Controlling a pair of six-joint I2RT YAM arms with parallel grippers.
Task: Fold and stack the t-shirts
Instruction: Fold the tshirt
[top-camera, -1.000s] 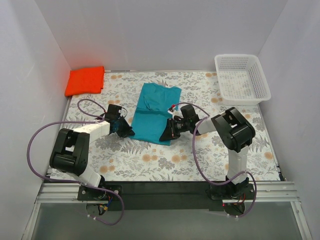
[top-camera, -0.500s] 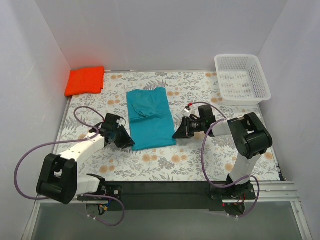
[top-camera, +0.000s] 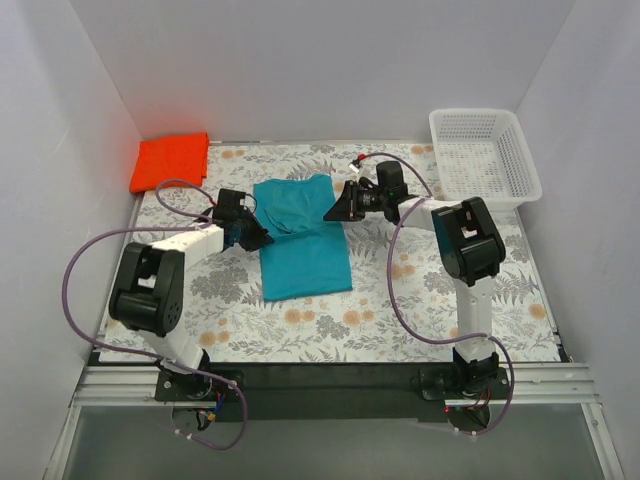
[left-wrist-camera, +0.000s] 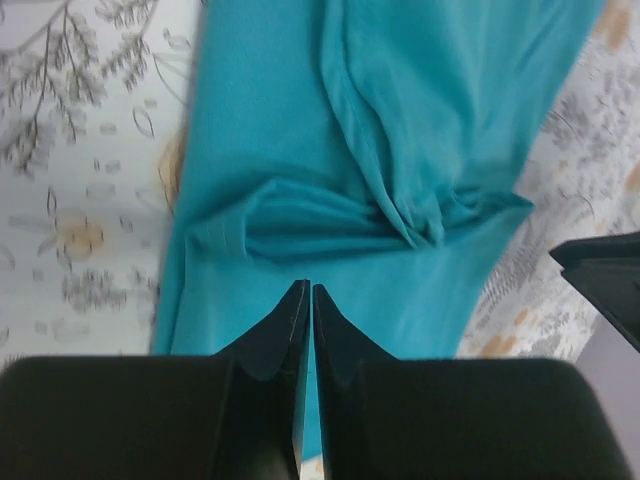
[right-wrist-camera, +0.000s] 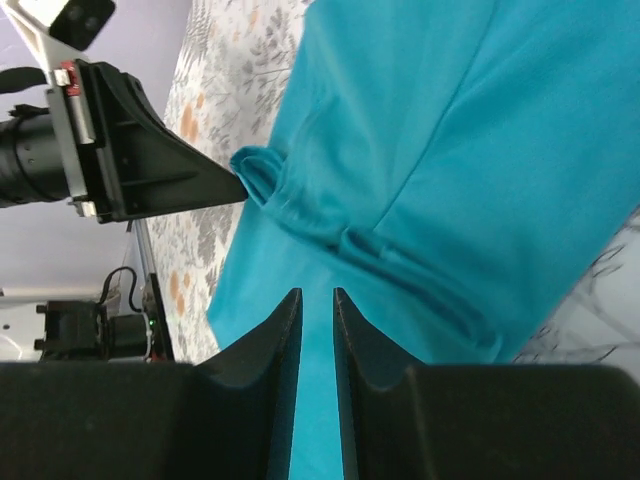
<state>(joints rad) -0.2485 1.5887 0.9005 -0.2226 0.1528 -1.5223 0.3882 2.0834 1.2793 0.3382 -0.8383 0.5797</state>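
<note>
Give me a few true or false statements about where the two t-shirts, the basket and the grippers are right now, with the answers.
1. The orange-red t-shirt lies folded at the far left corner of the table. True.
2. The white mesh basket holds a shirt. False: it is empty.
3. The teal t-shirt is stacked on the orange-red t-shirt. False: they lie apart, the teal one mid-table.
4. The left gripper is shut above the teal t-shirt's left side. True.
5. The right gripper hovers over the white mesh basket. False: it is at the teal t-shirt's right side.
</note>
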